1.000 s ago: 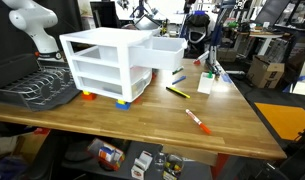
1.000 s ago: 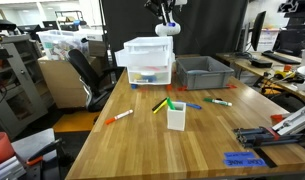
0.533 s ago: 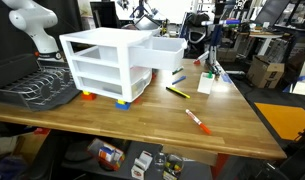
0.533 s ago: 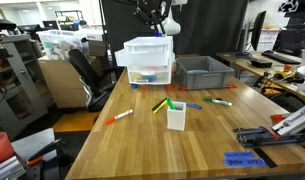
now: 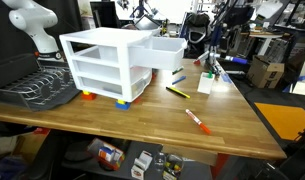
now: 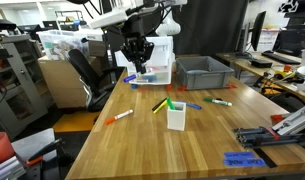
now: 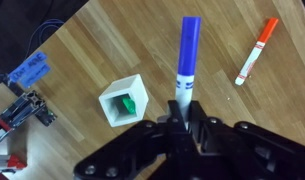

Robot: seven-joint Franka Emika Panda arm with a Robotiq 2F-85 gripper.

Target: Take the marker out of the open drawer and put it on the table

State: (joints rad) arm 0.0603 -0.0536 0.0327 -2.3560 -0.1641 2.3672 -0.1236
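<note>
Blue-purple, the one marker [image 7: 188,50] is clamped between the gripper [image 7: 182,118] jaws, pointing to 12 o'clock above the table [image 7: 77,50]. The wrist view shows this grip, with one orange-red marker [image 7: 256,50] at 2 o'clock and one white cup [image 7: 107,108] at 9. In an exterior view the arm [image 6: 112,17] stretches level, gripper hanging down, seemingly before the open drawer [image 6: 160,47].

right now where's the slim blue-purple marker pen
Wrist view: the slim blue-purple marker is held in the gripper above the wooden table, between the white square cup and the orange-red marker.

Marker [image 7: 188,55] in tool [image 7: 181,119] above table [image 7: 247,115]
</note>
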